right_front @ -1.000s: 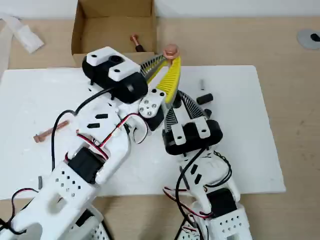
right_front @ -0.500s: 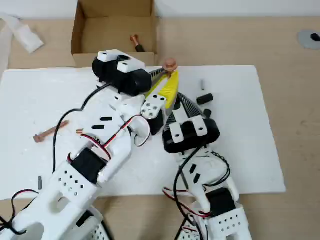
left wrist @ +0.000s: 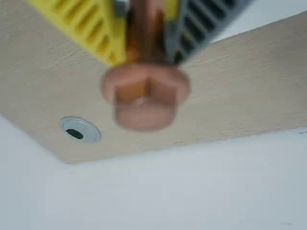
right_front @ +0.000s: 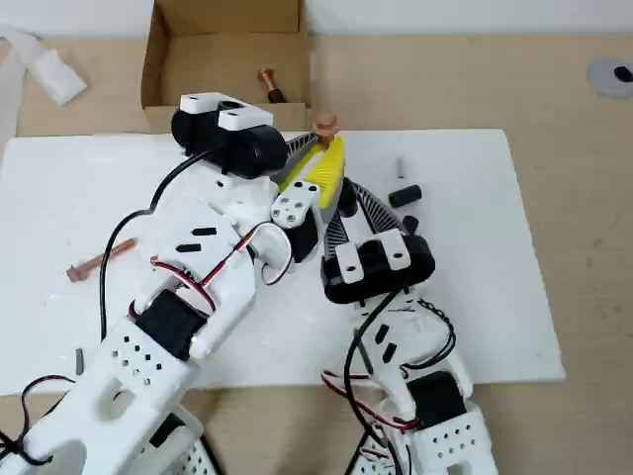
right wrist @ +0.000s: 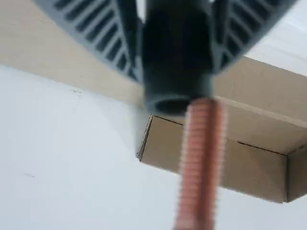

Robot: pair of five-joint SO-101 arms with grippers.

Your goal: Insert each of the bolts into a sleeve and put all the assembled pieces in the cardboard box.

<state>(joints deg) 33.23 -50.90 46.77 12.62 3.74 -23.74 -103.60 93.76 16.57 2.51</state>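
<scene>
My left gripper [right_front: 318, 148], with one yellow finger, is shut on a copper bolt [right_front: 323, 125] near the mat's far edge, just in front of the cardboard box [right_front: 150, 59]. In the left wrist view the bolt's hex head [left wrist: 144, 96] sticks out beyond the left gripper [left wrist: 146, 28]. My right gripper [right wrist: 177, 28] is shut on a black sleeve [right wrist: 177, 62], and the bolt's threaded shank [right wrist: 199, 163] meets the sleeve's mouth. In the high view the right gripper's grey fingers [right_front: 371, 208] reach under the left gripper. One assembled piece [right_front: 269, 84] lies in the box.
A loose copper bolt [right_front: 99, 262] lies at the left of the white mat [right_front: 495, 277]. A black sleeve [right_front: 404, 195] and a small grey pin [right_front: 400, 166] lie right of the grippers. The box's corner [right wrist: 225, 158] stands close behind the sleeve.
The left arm has brought the bolt nearer and slightly left, from over the table just right of the box to the mat's far edge. The right arm has barely moved.
</scene>
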